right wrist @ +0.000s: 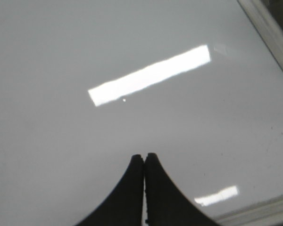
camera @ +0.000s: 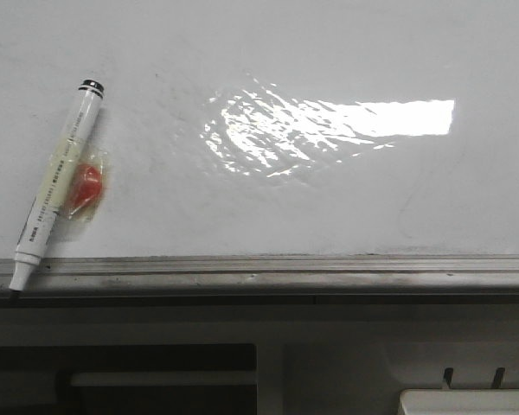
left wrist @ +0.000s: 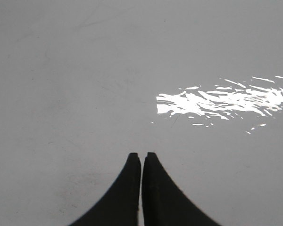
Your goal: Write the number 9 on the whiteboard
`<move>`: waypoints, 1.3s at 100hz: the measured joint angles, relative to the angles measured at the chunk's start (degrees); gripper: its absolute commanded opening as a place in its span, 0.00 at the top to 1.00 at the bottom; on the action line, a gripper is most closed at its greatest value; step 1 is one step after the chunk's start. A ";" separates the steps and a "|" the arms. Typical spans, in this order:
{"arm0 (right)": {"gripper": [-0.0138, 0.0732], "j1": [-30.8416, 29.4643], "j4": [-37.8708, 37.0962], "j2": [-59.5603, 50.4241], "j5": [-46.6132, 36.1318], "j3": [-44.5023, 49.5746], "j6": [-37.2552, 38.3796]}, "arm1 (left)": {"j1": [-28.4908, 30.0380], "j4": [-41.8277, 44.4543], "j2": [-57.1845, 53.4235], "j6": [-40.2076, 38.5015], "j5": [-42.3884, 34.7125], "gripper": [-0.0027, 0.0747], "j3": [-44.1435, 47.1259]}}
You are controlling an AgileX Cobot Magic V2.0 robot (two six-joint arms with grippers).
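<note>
Both of our grippers are hovering over the whiteboard (camera: pixel 329 199) with nothing in them: our left gripper (left wrist: pixel 141 155) is holding its black fingers (left wrist: pixel 127 188) pressed together, and our right gripper (right wrist: pixel 144 157) is doing the same, its tips meeting above the bare glossy surface. We are seeing no drawn stroke on the board in any view, only faint smudges and bright glare. From the front, a white marker (camera: pixel 58 181) is lying tilted at the board's left, its tip reaching down to the grey ledge (camera: pixel 329 270), with a red blob (camera: pixel 86 186) under clear tape sitting beside its barrel.
</note>
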 measured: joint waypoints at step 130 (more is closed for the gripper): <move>0.92 0.56 1.02 13.32 22.92 -16.02 0.00 | -7.74 1.15 33.69 -2.76 -12.74 0.49 -15.03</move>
